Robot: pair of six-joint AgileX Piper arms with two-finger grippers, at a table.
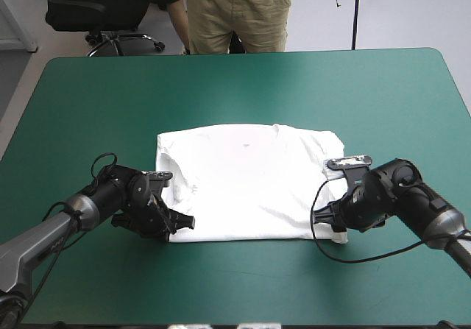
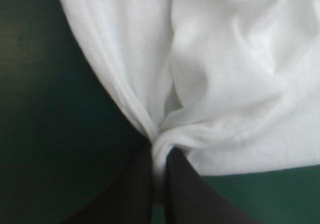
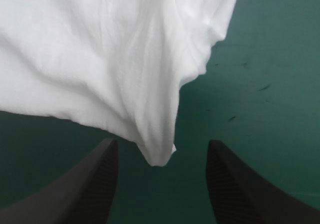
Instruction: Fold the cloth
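T-shirt point(image 1: 246, 185) lies flat. Left gripper point(image 2: 159, 153) clamps its near-left corner. Right gripper point(image 3: 162, 143) stands spread, near-right corner between its fingers.

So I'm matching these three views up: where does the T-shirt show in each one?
High view: the T-shirt lies spread flat at mid-table.
Left wrist view: a gathered edge of it is pinched in the left pincer, and the rest spreads ahead.
Right wrist view: one corner points in between the open fingers of the right pincer, not gripped.
Shared landmark: the teal-green cover bordering the white cloth.
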